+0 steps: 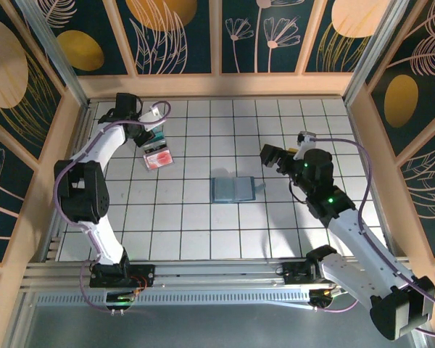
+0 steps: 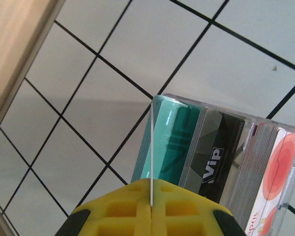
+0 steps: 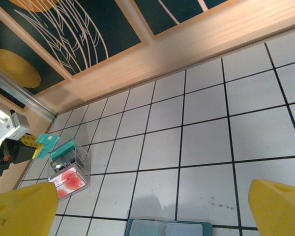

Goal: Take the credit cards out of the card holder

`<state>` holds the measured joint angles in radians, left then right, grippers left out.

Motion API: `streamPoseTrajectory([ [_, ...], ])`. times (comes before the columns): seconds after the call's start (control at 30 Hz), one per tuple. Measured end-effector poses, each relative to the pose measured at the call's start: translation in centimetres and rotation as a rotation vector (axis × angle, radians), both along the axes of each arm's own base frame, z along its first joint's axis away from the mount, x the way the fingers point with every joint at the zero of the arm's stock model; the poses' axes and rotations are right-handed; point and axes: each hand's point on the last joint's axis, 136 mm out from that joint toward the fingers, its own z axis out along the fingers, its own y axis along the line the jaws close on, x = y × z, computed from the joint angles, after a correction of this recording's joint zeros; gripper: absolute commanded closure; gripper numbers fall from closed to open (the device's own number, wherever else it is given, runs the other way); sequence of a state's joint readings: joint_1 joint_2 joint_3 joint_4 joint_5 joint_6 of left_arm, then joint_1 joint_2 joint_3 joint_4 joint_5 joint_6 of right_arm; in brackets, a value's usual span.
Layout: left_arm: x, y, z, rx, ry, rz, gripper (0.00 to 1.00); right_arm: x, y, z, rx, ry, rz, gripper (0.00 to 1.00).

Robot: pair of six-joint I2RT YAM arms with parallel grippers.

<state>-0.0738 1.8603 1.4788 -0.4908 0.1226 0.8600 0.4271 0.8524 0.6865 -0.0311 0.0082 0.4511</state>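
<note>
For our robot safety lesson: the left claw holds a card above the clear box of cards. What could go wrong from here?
The card is pinched edge-on in the left claw; it could catch the rim of the clear box and fall outside.
The card holder lies loose, the open right claw off it; it may slide when gripped.

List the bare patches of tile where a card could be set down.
Free: near tiles between the card holder and the arm bases; the far-right corner. Crowded: far left, where the left end effector holds a credit card over the clear box.
</note>
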Motion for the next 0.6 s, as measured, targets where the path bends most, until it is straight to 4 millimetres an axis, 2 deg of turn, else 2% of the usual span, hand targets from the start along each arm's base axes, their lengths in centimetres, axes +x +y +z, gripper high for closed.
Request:
streamPoseTrajectory([
  [0.3, 0.9, 0.6, -1.4, 0.023, 0.058, -0.023, 1.00, 0.1, -0.5, 0.4, -0.007, 0.004, -0.028, 0.01],
  [0.6, 0.7, 0.3, -2.6, 0.024, 0.105, -0.066, 1.00, 0.3, -0.6, 0.1, -0.013, 0.017, -0.032, 0.01],
])
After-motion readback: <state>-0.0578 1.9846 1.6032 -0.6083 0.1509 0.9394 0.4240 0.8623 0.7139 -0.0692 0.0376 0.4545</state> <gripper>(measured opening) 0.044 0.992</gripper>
